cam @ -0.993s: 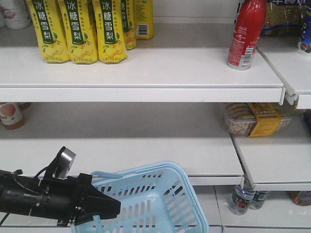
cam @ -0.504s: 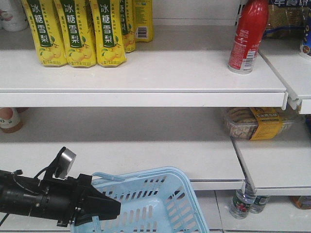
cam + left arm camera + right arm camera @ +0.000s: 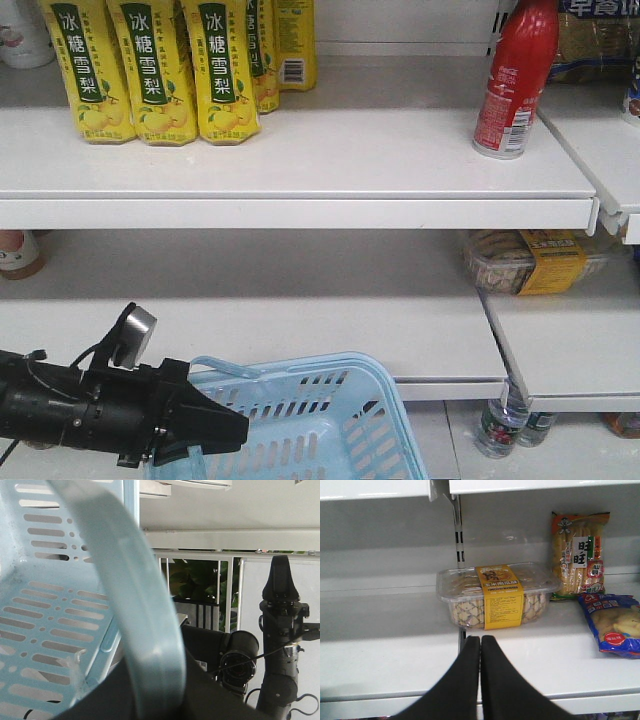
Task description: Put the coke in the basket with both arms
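The coke [image 3: 512,80], red with white script and a silver bottom rim, stands upright at the right end of the top shelf. The light blue basket [image 3: 320,420] hangs at the bottom of the front view. My left gripper [image 3: 235,430] is shut on the basket's handle [image 3: 145,630], which fills the middle of the left wrist view between the black jaws. My right gripper [image 3: 480,639] is shut and empty. It points at the middle shelf, just in front of a clear biscuit box [image 3: 495,597], and is not in the front view.
Yellow pear-drink bottles [image 3: 150,70] stand at the left of the top shelf [image 3: 300,190]. A snack pack [image 3: 577,555] and a blue bag [image 3: 615,625] lie right of the biscuit box. Small bottles [image 3: 500,425] stand on the lowest shelf. A shelf upright [image 3: 460,540] divides the bays.
In the front view the shelves, the coke and the basket have slid downward a little. My left gripper keeps the same place in the frame, still on the handle.
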Robot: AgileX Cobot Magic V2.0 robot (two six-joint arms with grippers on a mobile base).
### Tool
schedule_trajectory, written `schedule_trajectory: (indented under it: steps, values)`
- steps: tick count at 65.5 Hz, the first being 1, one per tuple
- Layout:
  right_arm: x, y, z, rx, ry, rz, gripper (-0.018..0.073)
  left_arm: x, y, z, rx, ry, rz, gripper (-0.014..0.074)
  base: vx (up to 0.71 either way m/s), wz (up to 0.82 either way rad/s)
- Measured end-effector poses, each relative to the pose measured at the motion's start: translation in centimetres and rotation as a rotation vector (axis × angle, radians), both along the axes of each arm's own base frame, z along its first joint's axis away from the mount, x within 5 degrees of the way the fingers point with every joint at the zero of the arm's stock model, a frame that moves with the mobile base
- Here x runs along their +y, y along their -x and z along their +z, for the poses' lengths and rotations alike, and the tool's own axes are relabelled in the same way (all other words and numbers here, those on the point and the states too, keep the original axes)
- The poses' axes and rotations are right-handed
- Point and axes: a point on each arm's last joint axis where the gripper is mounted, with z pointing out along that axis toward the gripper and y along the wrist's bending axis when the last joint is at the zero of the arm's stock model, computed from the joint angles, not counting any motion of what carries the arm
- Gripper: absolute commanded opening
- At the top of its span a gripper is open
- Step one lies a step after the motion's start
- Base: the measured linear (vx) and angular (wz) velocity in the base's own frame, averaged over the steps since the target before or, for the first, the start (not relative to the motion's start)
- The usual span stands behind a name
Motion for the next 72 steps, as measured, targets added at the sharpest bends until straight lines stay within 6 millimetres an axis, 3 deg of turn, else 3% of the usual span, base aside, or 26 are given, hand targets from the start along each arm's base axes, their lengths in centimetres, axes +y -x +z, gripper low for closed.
schedule_trajectory:
  steps: [72]
  values:
    - [0.00,0.00,0.00,0.000,0.000,0.000,-0.0010,-0.02,0.02,0.01,0.000,0.002,-0.002,-0.0006,0.02,0.01]
